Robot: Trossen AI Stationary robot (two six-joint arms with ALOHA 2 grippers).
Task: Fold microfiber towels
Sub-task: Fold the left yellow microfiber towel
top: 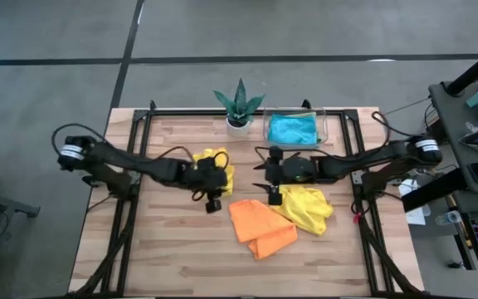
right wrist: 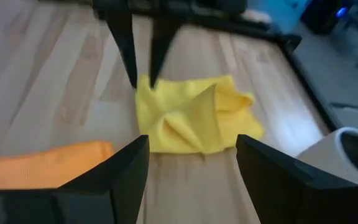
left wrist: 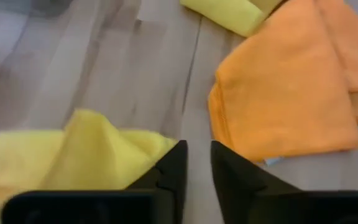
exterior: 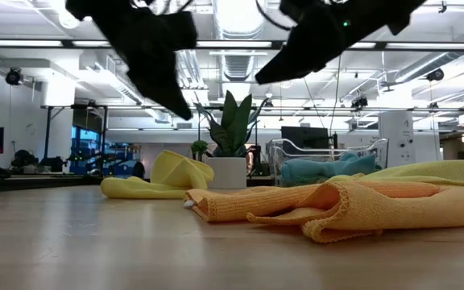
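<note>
One yellow towel (top: 216,164) lies bunched on the table left of centre. It also shows in the right wrist view (right wrist: 191,118). My left gripper (top: 213,201) hovers at its near edge, fingers only a narrow gap apart (left wrist: 199,152), raised off the table (exterior: 180,109). An orange towel (top: 260,224) lies folded near the middle, and a second yellow towel (top: 309,208) lies rumpled to its right. A sky blue towel (top: 293,129) lies in the clear tray. My right gripper (top: 265,176) is partly open (right wrist: 192,142) and empty, above the table centre. The sage green towel peeks out from under the blue one.
A potted plant (top: 239,108) stands at the far edge, with the clear plastic tray (top: 326,124) to its right. Black frame rails (top: 135,166) run along the table's left, right and far sides. Bare wood (top: 181,257) lies along the near side.
</note>
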